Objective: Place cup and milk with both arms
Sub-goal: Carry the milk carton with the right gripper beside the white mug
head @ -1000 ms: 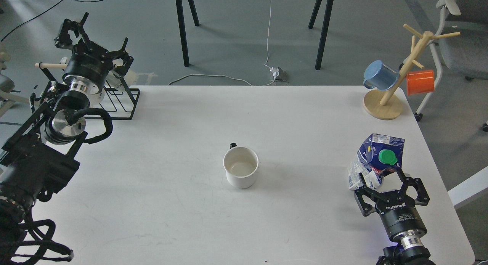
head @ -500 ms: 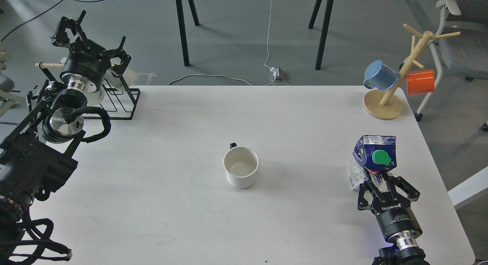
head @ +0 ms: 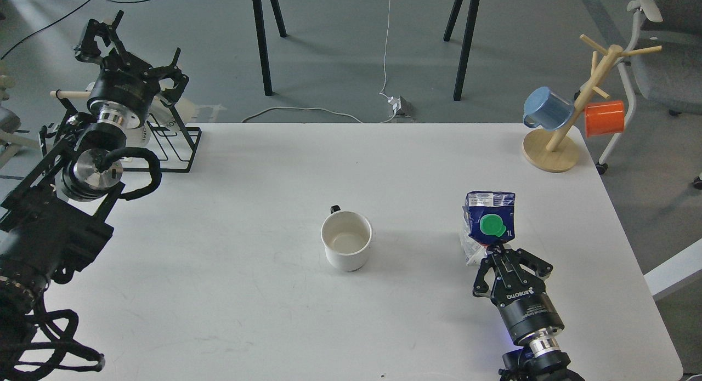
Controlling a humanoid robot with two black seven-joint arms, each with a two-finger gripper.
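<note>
**Milk carton carried inward toward the cup**

The right pincer [head: 502,253], in the lower right of the frame, was pinching the milk carton [head: 487,223] by its lower body, fingers pressed into the creased side. Half a second before, the carton had stood further right, close to the desk's right edge; now it had shifted leftward and stood upright with its green screw cap [head: 491,226] facing the camera, right of centre on the white desk [head: 274,167]. A second before, the same pincer had been spread around it, so the grip had closed and the transport had begun.

The cup [head: 346,241] stood unmoved at the centre of the desk, mouth up and empty, its dark handle pointing toward the top of the frame, still well apart from the carton.

The left pincer [head: 129,55] hung in the upper left of the frame, above the black wire rack [head: 170,145], its fingers spread and holding nothing; it had barely shifted.

By my judgement the cup was already placed and the milk was on its way to a spot beside it, with the release yet to come.
</note>
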